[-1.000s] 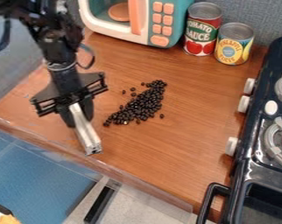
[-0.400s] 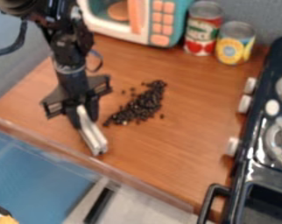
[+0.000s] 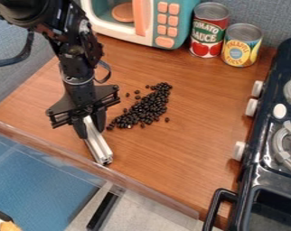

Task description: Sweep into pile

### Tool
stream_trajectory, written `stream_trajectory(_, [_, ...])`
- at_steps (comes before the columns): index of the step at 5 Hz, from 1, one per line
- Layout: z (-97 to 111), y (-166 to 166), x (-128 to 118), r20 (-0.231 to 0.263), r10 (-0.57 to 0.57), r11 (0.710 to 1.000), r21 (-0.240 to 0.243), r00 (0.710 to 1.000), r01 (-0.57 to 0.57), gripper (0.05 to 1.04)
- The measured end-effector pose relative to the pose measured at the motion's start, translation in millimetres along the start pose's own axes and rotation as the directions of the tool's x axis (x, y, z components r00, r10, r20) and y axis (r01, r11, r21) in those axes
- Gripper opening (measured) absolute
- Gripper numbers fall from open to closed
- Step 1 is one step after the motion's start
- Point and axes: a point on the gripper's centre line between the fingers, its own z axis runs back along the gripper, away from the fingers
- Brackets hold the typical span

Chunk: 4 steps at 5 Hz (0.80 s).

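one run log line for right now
sweep into pile | gripper: holding silver bar | dark beans: elongated heap, some strays | bar apart from beans

Small, round, glossy black beans (image 3: 149,106) lie on the brown wood-grain desk (image 3: 178,158) in a long slanting heap, narrow at the lower left and thick at the upper right. A few stray beans sit apart, above its left side and just right of it. A straight, silvery-white, grooved bar (image 3: 97,142) slants down from the tool (image 3: 90,127), left of the heap, its lower end near the desk's front edge.
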Motion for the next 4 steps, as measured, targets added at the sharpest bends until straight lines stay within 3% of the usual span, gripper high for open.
stream_trajectory(4, [-7.3, -20.7, 2.9, 0.032, 0.042, 0.999, 0.026, 0.999, -0.043, 0.328])
